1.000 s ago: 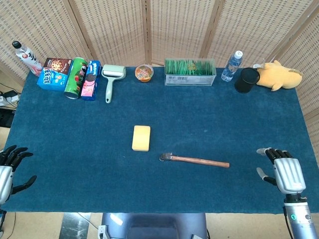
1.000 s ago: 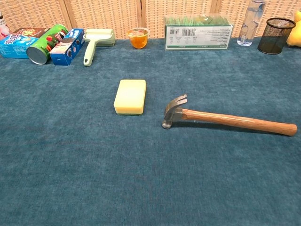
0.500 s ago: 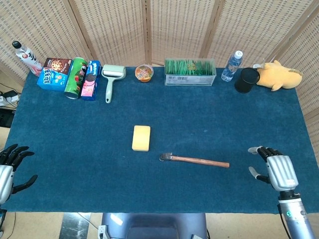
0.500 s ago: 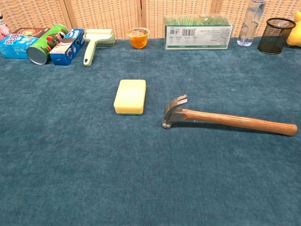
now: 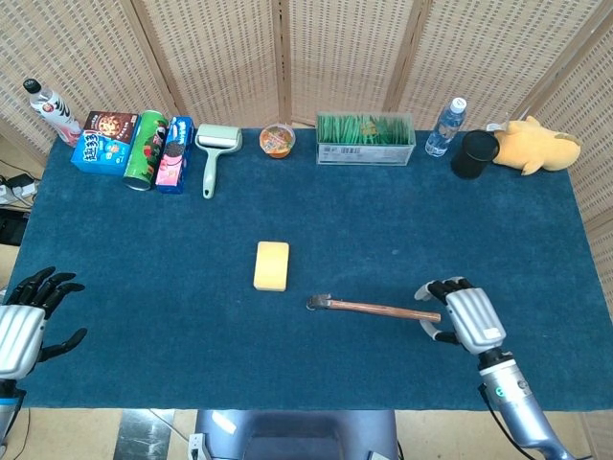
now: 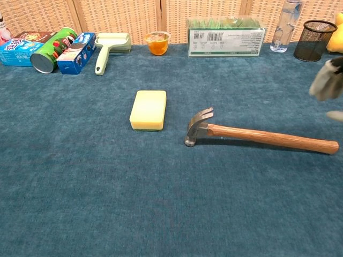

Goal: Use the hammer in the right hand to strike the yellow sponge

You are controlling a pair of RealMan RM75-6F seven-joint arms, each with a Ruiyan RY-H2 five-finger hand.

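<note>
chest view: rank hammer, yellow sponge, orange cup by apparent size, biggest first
1. hammer: longest by far, spanning from the table's middle to the right edge.
2. yellow sponge: clearly shorter than the hammer.
3. orange cup: smallest, though it sits at the far edge, so distance shrinks it somewhat.

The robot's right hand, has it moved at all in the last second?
Yes. In the head view the right hand has slid left across the table, from near the right edge up to the free end of the hammer handle, which stayed put.
</note>
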